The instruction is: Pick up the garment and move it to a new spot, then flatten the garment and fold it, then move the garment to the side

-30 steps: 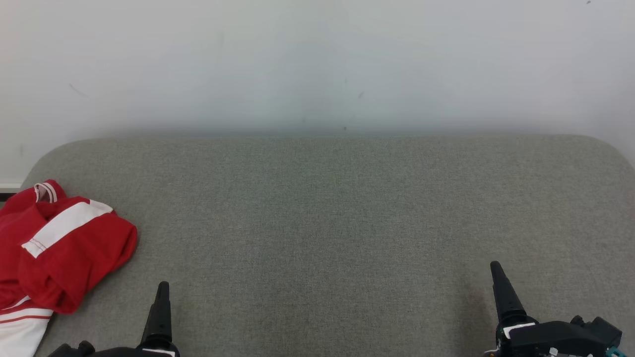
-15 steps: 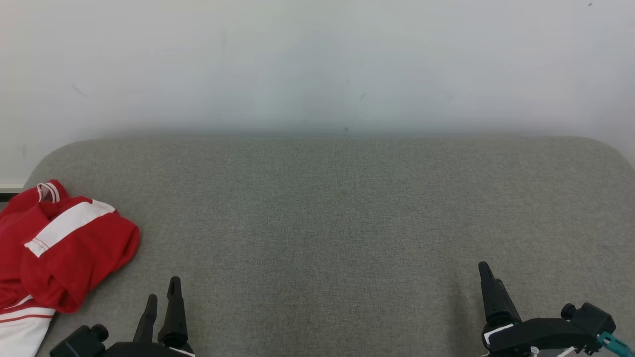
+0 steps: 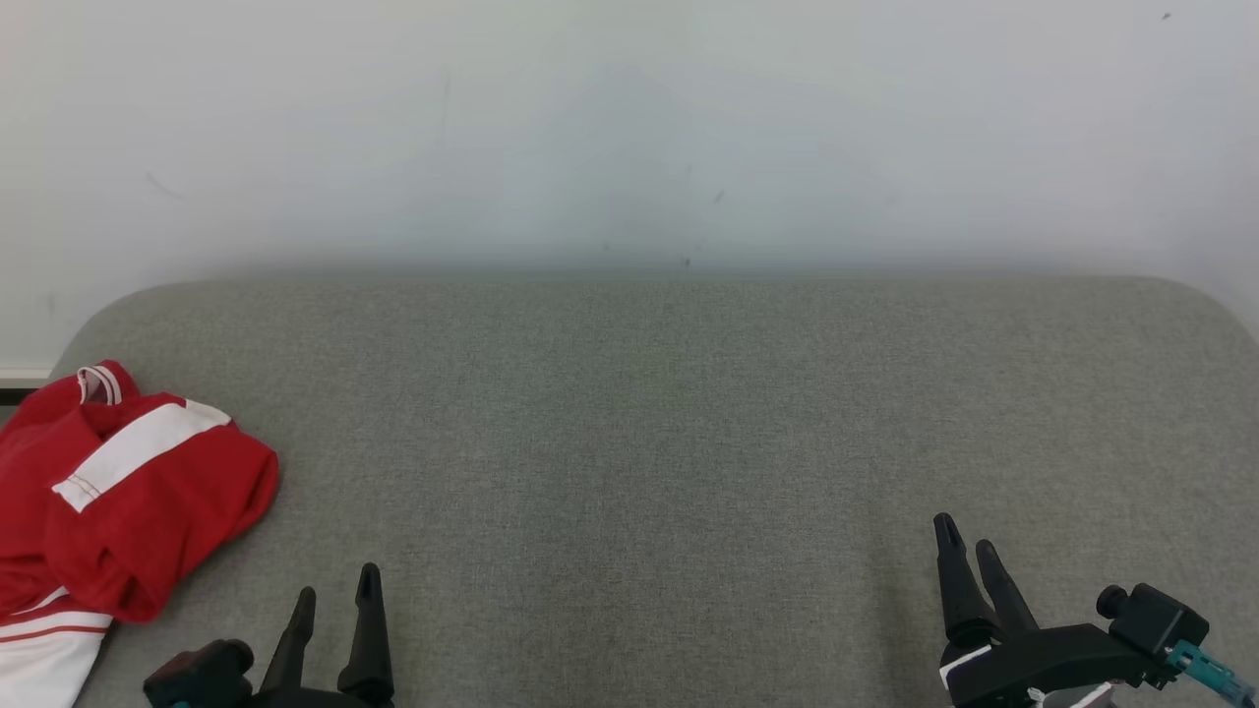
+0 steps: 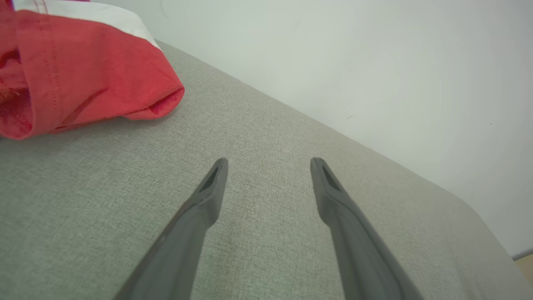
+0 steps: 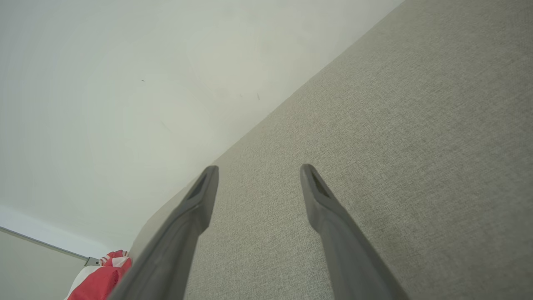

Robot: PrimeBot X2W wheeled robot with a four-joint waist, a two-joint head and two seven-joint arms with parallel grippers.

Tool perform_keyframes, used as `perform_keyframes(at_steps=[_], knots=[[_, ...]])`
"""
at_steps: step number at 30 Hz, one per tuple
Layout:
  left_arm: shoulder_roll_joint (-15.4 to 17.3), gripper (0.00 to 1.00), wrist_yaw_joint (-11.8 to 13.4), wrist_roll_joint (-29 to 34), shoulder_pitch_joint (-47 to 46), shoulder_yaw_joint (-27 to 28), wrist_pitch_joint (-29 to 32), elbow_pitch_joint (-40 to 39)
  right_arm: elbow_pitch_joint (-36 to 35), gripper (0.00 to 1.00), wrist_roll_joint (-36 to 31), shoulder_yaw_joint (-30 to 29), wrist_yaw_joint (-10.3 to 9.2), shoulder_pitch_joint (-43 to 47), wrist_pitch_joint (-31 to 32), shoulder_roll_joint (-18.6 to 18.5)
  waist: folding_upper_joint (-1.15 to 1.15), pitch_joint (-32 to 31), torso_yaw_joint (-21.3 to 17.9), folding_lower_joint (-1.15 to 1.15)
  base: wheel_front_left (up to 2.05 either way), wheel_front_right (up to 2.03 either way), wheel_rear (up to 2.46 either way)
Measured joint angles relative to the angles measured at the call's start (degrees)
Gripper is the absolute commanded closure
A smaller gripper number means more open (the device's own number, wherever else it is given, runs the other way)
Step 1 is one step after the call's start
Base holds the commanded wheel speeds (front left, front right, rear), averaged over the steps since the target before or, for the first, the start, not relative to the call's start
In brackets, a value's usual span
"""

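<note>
Crumpled red-and-white jersey (image 3: 128, 492) lies at nine o'clock on the grey table (image 3: 649, 413). Left gripper (image 3: 337, 582) at seven and right gripper (image 3: 964, 533) at five o'clock, fingers spread wide, grasp nothing, apart from it.

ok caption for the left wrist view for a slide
Open left gripper over the grey cushion, crumpled red-and-white garment apart at upper left

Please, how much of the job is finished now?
Nothing looks done: the red and white garment lies crumpled at the left edge of the grey surface. In hand: nothing; the left gripper and right gripper are open and empty, apart from it. Left: pick up, move, flatten, fold, set aside.
</note>
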Motion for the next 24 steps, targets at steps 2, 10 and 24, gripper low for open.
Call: perform_keyframes(at_steps=[2,10,24], knots=[[0.52,0.00,0.51,2.85,-0.02,-0.89,-0.52,0.54,-0.04,0.00,-2.86,-0.11,0.00,0.01,-0.07,0.00,0.00,-0.13,0.01,0.00,0.00,0.00,0.00],[1.08,0.00,1.58,7.82,-0.04,-1.64,-1.59,0.98,-0.52,0.00,-8.77,-0.18,0.00,0.01,-0.51,-0.01,0.00,-0.36,-0.06,0.00,0.00,0.00,0.00],[2.01,0.00,1.42,14.21,-0.06,-3.64,-3.60,0.74,-0.77,0.00,-17.06,-1.74,0.00,0.12,-0.71,-0.04,0.00,-0.91,-0.07,0.00,0.00,0.00,0.00]])
